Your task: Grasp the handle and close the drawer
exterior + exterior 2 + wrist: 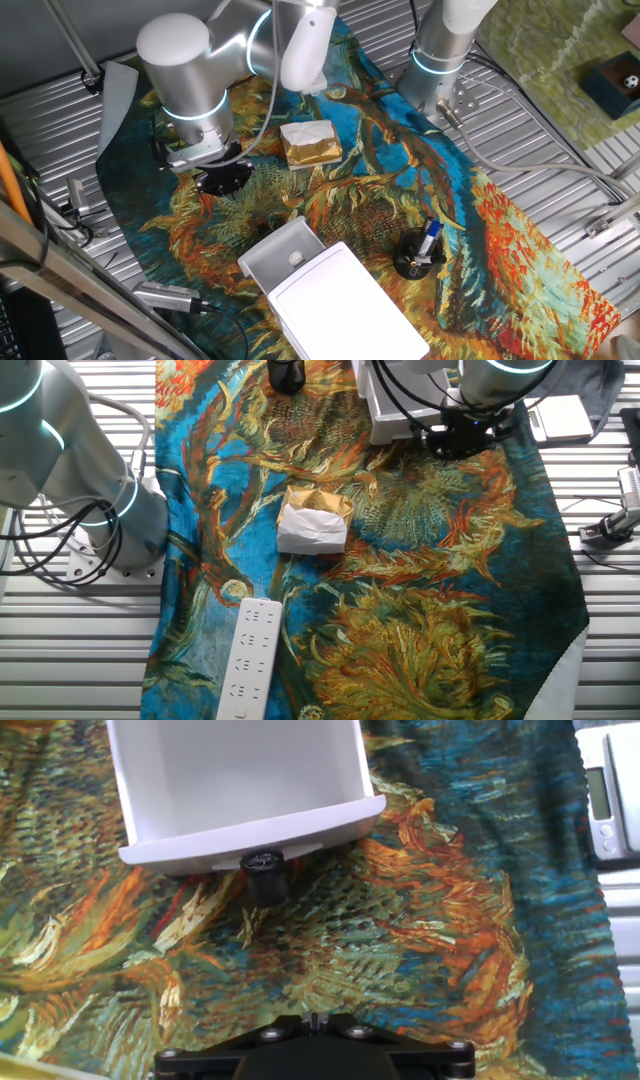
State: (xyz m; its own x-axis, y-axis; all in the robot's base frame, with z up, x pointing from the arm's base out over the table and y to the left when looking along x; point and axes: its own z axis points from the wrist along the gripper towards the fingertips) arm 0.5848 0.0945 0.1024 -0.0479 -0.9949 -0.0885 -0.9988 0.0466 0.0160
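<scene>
The drawer (250, 832) is a shallow white tray, pulled out of the white box (340, 300), with a small whitish object inside. It also shows in both fixed views (262, 252). The handle (265, 868) is a small knob under the drawer's front lip and looks dark in shadow. My gripper (315, 1018) shows only as a black body at the bottom edge of the hand view, its tips meeting in the middle, holding nothing. It hovers over the cloth well short of the handle, roughly in line with it. It also shows in both fixed views (222, 178) (462, 438).
A gold-and-white wrapped block (310, 143) lies mid-cloth. A black cup with pens (418, 255) stands right of the box. A white power strip (250, 660) lies at the cloth's edge. A second arm's base (440, 60) stands at the back. A small scale (610, 790) sits beside the cloth.
</scene>
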